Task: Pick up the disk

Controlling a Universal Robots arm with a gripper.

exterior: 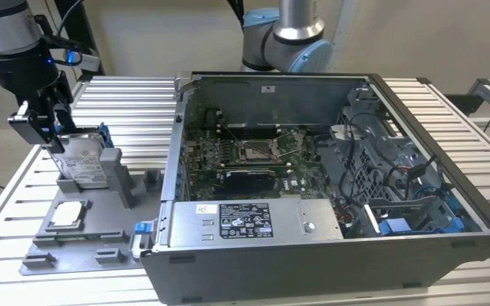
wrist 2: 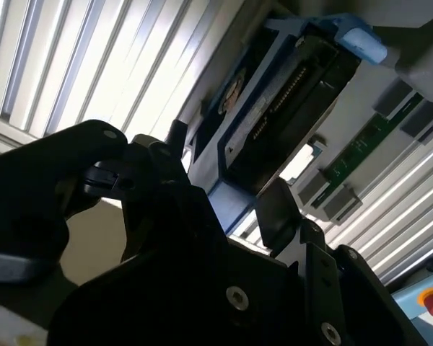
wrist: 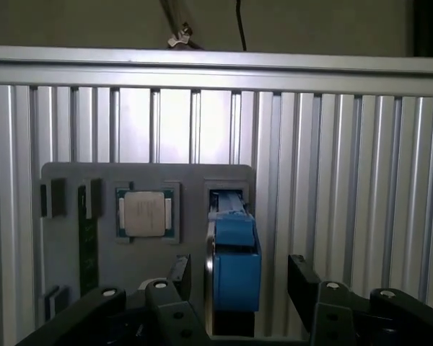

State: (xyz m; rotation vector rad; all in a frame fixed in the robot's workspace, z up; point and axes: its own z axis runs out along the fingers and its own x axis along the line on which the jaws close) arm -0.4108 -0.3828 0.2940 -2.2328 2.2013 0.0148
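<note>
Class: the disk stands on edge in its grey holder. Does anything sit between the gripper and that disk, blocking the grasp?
Nothing visible does. In the first wrist view the open gripper straddles the disk, with fingers on either side and bare gaps between. The chip lies flat beside it on the holder, out of the way.

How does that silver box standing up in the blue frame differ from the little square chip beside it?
The disk stands on edge in a slot; the chip lies flat. The disk is bigger and rectangular, the chip small and square. The open jaws stand either side of the disk, away from the chip. Both are silvery and sit on the same grey tray.
</note>
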